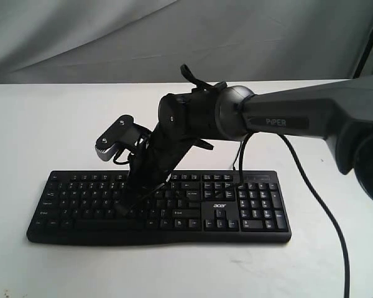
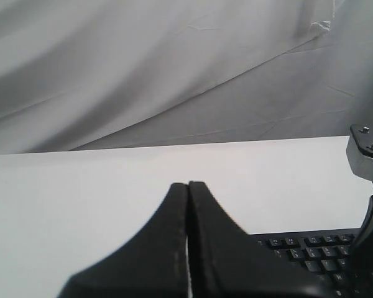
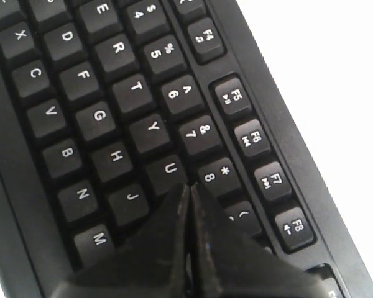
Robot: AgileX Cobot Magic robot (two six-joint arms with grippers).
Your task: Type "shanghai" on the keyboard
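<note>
Slanting down from the right side of the white table [image 1: 43,124], the right arm [image 1: 298,115] ends over the keyboard [image 1: 248,214], which lies flat on the table, well clear of its far edge. The right gripper [image 3: 189,186] has its fingers pressed together around nothing, tips over the keys just beside U and 8 (whether they touch a key cannot be told). The left gripper [image 2: 188,184] is likewise pinched closed and empty, held above the table with a corner of the keyboard beyond it.
</note>
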